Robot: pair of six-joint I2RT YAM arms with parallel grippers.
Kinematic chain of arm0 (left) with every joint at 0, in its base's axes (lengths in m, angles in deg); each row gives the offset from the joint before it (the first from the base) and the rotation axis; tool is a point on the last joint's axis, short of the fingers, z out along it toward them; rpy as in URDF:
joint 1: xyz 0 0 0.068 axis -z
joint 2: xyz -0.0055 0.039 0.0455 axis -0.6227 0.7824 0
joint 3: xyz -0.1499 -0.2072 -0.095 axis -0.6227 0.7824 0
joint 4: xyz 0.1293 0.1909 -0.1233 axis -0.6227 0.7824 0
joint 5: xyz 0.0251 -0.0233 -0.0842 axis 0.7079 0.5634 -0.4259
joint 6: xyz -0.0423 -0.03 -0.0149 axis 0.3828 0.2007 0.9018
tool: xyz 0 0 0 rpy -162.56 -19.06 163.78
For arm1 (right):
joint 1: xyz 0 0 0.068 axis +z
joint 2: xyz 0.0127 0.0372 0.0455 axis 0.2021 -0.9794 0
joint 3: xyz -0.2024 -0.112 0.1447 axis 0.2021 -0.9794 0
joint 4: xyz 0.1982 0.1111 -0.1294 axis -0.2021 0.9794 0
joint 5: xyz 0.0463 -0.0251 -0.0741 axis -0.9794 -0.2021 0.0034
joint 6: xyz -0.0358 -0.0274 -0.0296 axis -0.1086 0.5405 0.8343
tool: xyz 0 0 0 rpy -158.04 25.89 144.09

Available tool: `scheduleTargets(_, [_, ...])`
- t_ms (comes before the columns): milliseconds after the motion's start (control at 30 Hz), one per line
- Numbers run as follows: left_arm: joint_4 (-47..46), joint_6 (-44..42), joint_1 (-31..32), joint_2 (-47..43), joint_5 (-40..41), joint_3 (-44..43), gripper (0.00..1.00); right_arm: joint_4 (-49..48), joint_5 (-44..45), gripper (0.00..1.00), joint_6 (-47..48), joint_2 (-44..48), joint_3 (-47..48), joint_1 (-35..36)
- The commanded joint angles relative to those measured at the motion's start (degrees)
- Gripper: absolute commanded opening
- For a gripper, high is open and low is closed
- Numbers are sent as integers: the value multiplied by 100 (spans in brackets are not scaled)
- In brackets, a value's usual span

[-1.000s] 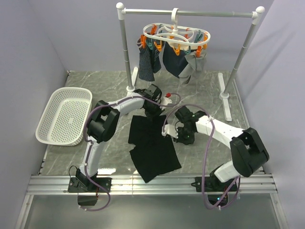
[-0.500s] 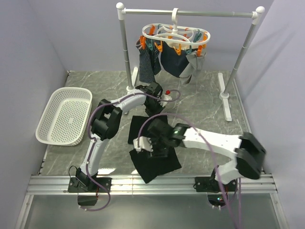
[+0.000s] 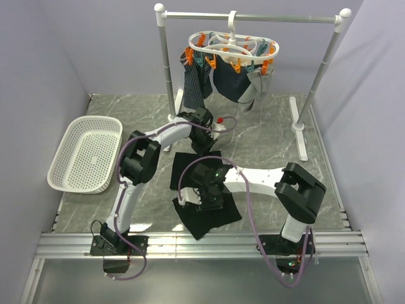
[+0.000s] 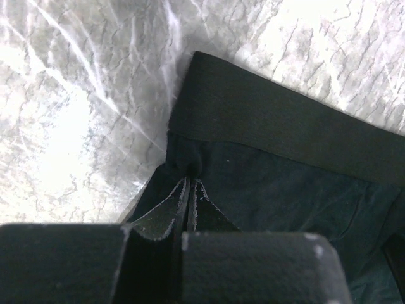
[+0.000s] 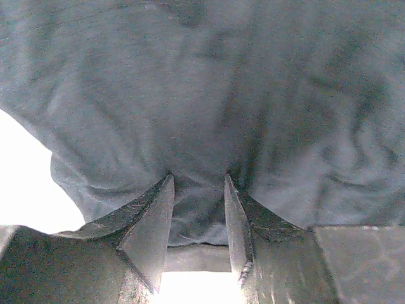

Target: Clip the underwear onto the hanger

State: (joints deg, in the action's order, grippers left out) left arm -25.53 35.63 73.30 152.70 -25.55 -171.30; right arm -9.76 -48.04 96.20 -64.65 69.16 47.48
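The black underwear (image 3: 204, 220) lies flat on the marble table in front of both arms. My left gripper (image 3: 205, 149) is shut on a pinch of its cloth just below the waistband (image 4: 266, 120), at the garment's far edge; the fingertips (image 4: 190, 180) press together on the cloth. My right gripper (image 3: 201, 193) is down on the middle of the underwear (image 5: 209, 95), open, with a fold of cloth bulging between its fingers (image 5: 155, 215). The white hanger (image 3: 234, 47) with orange and teal pegs hangs by its hook from the rail at the back.
The silver rail stand (image 3: 253, 16) has feet on the table at the back. A striped garment (image 3: 195, 82), a dark garment (image 3: 229, 85) and a grey piece (image 3: 258, 85) hang from the hanger. A white basket (image 3: 87, 153) sits at the left.
My right arm has swung left from beside the underwear's right edge to over its middle and come down on the cloth. My left gripper has stayed at the waistband.
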Motion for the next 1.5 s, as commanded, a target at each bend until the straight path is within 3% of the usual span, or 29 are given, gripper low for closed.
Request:
scheduleTargets(0, [-68,-44,-121,-109,155,366,2,479,290,45,408,-468,23,-525])
scheduleTargets(200, [-288,-97,-244,-452,207,1112,2,777,449,45,822,-381,-162,-1237])
scheduleTargets(433, [-438,-9,-499,-742,357,1913,0,1278,1045,31,1743,-178,-91,-1720])
scheduleTargets(667, [-341,289,-508,-1304,41,2607,0,683,2126,32,3228,-204,-417,-2827])
scheduleTargets(767, [-324,500,-508,-1488,-134,2949,0,453,2276,34,3380,-240,-67,-3057])
scheduleTargets(867, [-437,676,-525,-1735,-284,3196,1,1119,1708,42,2941,-65,748,-2908])
scheduleTargets(933, [-595,807,-517,-2076,-390,3389,7,1410,1311,52,2591,295,1102,-2733])
scheduleTargets(1000, [-833,861,-534,-2340,-644,3513,22,1578,819,61,2370,761,1393,-2636])
scheduleTargets(1067, [-1034,1010,-534,-2797,-706,3548,39,1674,459,61,1992,1060,1516,-2522])
scheduleTargets(1267, [-1570,1405,-823,-4088,-1233,3459,64,1089,-52,67,104,2437,1483,-2679])
scheduleTargets(1300, [-1780,1458,-894,-4352,-1303,3573,72,920,17,71,-134,2650,1404,-2740])
scheduleTargets(1333, [-2261,1476,-947,-4946,-1382,3722,91,527,113,74,-641,2861,1211,-2741])
scheduleTargets(1367, [-2570,1615,-999,-5257,-1314,4028,99,323,158,79,-864,3298,1114,-2801])
scheduleTargets(1467, [-3468,1827,-1000,-6216,-1111,4304,99,-223,316,91,-1567,3995,902,-2854])
